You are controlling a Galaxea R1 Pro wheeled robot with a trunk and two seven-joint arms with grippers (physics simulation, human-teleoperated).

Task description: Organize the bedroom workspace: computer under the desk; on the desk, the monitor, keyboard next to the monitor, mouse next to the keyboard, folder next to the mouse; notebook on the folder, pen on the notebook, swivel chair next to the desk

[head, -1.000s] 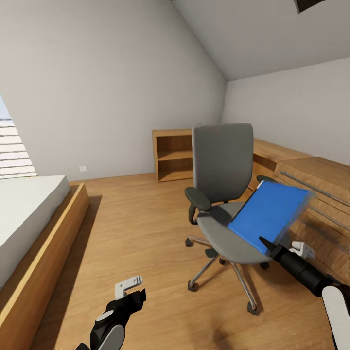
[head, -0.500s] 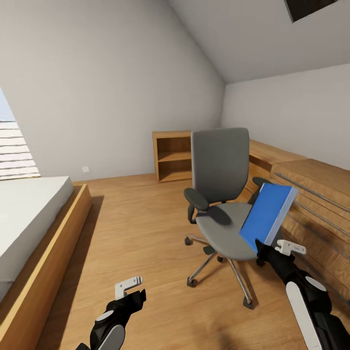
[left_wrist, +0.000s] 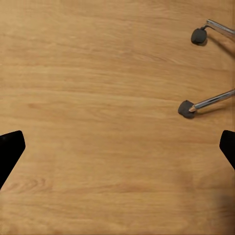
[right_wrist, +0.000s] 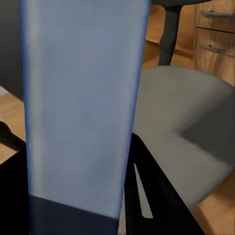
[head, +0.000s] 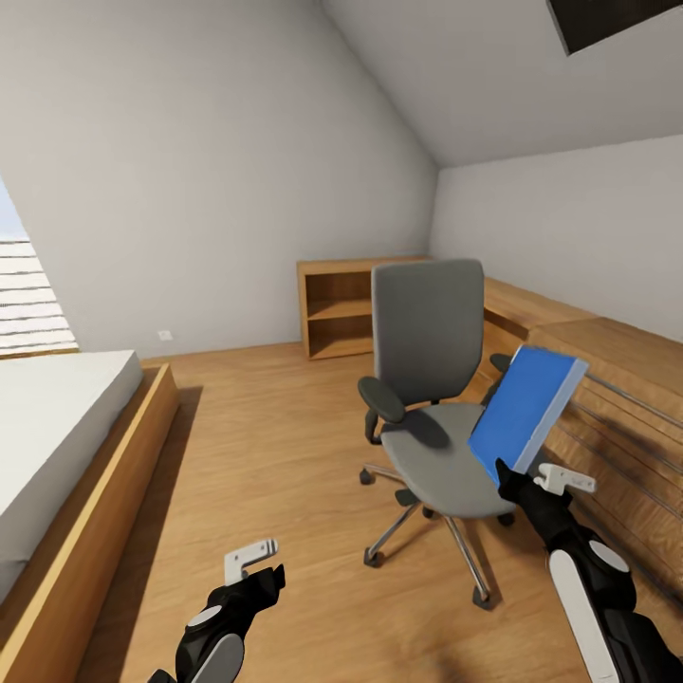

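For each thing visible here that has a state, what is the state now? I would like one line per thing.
folder: lifted off the seat, tilted, gripped at its lower edge.
right gripper: shut on the folder.
left gripper: open, empty, over the wooden floor.
swivel chair: upright, seat bare.

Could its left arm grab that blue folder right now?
Probably not: the left pincer hangs low over the floor, open, while the right pincer holds the folder up in front of the swivel chair.
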